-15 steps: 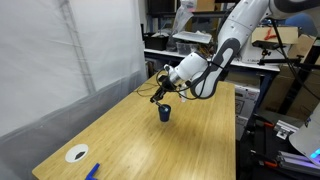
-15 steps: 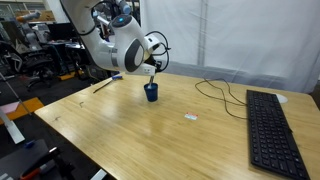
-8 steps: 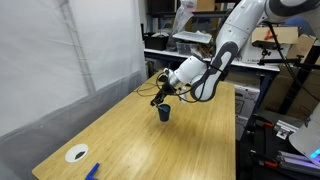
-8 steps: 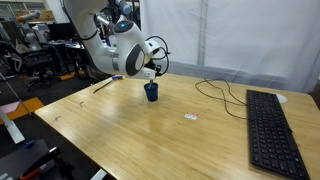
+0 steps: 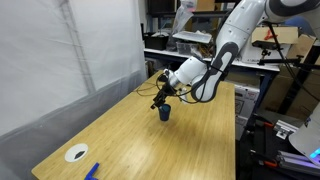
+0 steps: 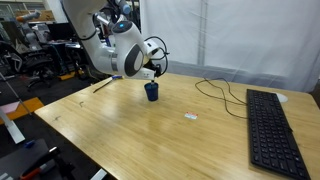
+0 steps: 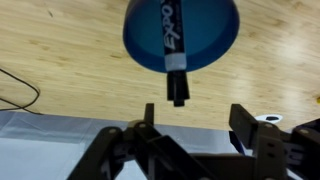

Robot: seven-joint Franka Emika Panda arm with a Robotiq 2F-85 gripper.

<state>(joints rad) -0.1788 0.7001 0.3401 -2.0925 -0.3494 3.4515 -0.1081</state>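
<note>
— Where is your marker (image 7: 172, 45)?
— Upright in the blue cup (image 7: 215, 30), top centre of the wrist view.
— And your gripper (image 7: 197, 112)?
— Fingers spread, empty, just beside the marker's end.

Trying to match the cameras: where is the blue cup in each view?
Exterior view: blue cup mid-table, under the gripper.
Exterior view: blue cup left of centre, below the gripper.
Wrist view: blue cup top centre, holding a marker.
Shared landmark: the gripper, close above it.
</note>
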